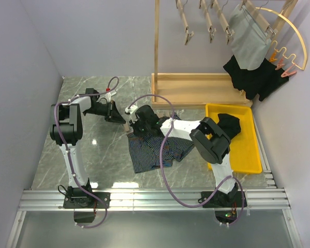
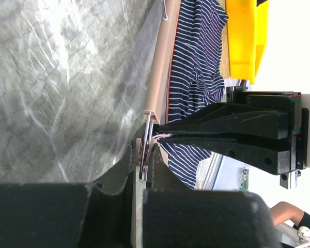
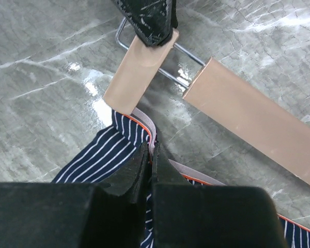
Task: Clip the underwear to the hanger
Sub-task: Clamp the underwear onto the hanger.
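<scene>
The navy striped underwear (image 1: 155, 150) lies flat on the marble table between the arms. My right gripper (image 3: 152, 152) is shut on its grey and orange waistband (image 3: 144, 121), lifting that edge. The wooden hanger (image 3: 248, 119) lies on the table beside it. Its end clip (image 3: 139, 72) is tipped toward the waistband, with the tip just touching the cloth. My left gripper (image 2: 142, 155) is shut on that clip's tail end, pinching the wood and wire. In the top view the two grippers (image 1: 119, 118) (image 1: 133, 124) meet tip to tip.
A yellow tray (image 1: 248, 150) with a dark garment (image 1: 228, 123) stands at the right. Behind is a wooden rack base (image 1: 196, 90) with a post. Several clip hangers hang above, one holding grey shorts (image 1: 248, 41). A black garment (image 1: 253, 77) hangs below them.
</scene>
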You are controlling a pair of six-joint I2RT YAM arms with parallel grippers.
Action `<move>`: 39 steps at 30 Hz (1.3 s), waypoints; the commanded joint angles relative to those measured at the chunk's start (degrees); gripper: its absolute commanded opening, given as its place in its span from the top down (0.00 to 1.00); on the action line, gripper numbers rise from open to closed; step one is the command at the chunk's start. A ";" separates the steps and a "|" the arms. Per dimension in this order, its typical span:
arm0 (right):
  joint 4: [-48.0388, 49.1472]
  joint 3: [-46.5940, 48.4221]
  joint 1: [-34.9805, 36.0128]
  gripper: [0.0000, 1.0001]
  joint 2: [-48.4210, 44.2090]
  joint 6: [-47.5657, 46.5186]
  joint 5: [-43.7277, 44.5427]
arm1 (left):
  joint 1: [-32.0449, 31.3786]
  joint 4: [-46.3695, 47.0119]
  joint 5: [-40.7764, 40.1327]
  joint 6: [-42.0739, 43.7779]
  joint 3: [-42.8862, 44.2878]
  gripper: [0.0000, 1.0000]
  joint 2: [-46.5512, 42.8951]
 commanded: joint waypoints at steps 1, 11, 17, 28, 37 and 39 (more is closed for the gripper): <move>4.42 2.14 0.31 1.00 -3.62 2.04 -3.86 | -0.53 2.12 0.60 0.99 -0.86 1.00 -2.04; 5.48 2.22 -0.13 1.00 -3.98 3.61 -6.50 | -0.79 4.59 0.77 0.99 -2.80 1.00 -3.36; 5.83 2.32 -0.39 1.00 -3.98 4.15 -8.17 | -0.88 5.81 0.07 0.55 -2.97 1.00 -4.24; 6.18 3.72 -3.03 1.00 -2.40 8.98 -13.09 | -1.15 7.04 1.39 1.34 -4.73 1.00 -5.29; 5.48 4.77 -3.12 1.00 -1.61 9.25 -14.76 | -1.15 7.22 2.18 1.52 -4.82 1.00 -5.73; 5.48 4.86 -3.12 1.00 -1.34 9.42 -15.12 | -1.14 7.14 2.26 1.78 -4.90 1.00 -5.73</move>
